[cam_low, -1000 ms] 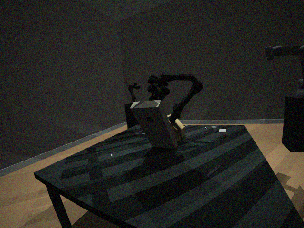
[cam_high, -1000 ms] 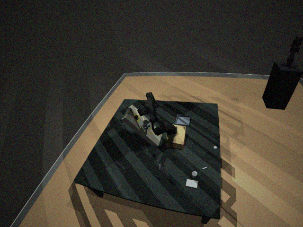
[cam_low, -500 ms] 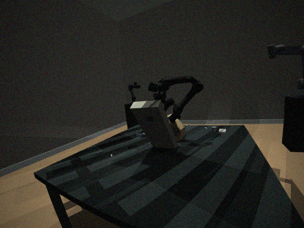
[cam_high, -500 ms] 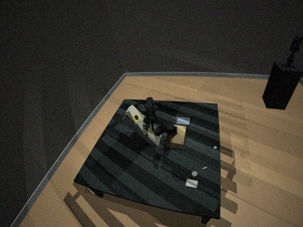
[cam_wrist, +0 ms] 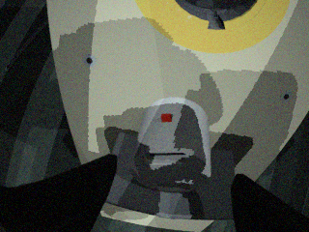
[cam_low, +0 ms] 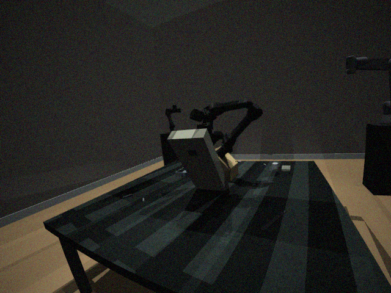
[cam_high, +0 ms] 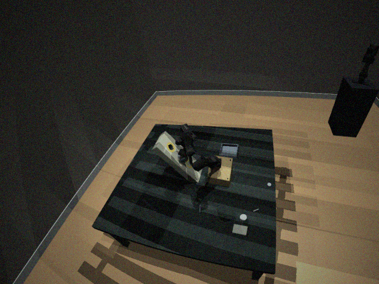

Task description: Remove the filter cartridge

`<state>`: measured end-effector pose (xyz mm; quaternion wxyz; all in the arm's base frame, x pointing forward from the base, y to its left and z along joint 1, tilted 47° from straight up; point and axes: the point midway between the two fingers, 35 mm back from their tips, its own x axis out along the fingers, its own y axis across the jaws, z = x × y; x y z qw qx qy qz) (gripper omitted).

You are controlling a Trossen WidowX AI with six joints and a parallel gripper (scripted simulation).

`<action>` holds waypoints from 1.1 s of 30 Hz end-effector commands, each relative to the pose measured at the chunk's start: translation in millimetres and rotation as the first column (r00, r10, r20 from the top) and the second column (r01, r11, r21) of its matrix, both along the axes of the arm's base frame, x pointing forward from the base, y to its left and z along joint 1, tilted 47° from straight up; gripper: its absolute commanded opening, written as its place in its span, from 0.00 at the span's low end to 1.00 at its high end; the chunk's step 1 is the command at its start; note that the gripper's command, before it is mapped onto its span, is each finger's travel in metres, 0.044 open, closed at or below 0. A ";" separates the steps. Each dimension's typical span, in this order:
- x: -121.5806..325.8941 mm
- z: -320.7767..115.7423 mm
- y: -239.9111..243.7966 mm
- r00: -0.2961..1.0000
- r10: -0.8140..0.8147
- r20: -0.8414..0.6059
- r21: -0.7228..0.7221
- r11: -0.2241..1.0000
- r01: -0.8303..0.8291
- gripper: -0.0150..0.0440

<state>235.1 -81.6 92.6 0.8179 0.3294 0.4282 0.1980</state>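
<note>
The sloped beige service panel (cam_high: 161, 141) (cam_low: 197, 157) (cam_wrist: 116, 58) stands on the dark striped table (cam_high: 183, 232). In the wrist view the round grey filter cartridge (cam_wrist: 169, 131), with a small red mark, lies below the socket against the lower part of the panel. My gripper (cam_wrist: 176, 173) (cam_high: 183, 154) is open in front of the panel, its dark fingers apart on either side below the cartridge and not closed on it. The tan block (cam_high: 225, 176) (cam_low: 233, 162) sits at the panel's foot. The exterior view hides the gripper behind the panel.
A small grey open box (cam_high: 228, 149) stands behind the block. A white disc (cam_high: 243, 216), a white square (cam_high: 239, 229) and a small white dot (cam_high: 269, 184) lie on the table's right side. A black pedestal (cam_high: 352, 110) (cam_low: 377, 157) with another arm stands off the table.
</note>
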 end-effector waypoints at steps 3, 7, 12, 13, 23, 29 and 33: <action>4.1 -5.1 7.2 1.000 -0.002 -0.002 0.009 1.000 0.002 0.77; 7.5 -8.3 11.6 1.000 -0.002 0.000 0.010 1.000 0.002 0.77; 11.6 -11.9 17.1 1.000 -0.002 0.002 0.013 1.000 0.002 0.77; 12.0 -12.2 17.6 1.000 -0.001 0.002 0.013 1.000 0.001 0.77; 11.9 -10.8 15.0 1.000 0.002 0.005 0.004 1.000 -0.002 0.57; 14.6 -7.6 11.9 1.000 0.001 0.005 0.005 1.000 -0.001 0.30; 22.1 1.4 3.4 1.000 0.000 0.004 0.007 1.000 0.000 0.25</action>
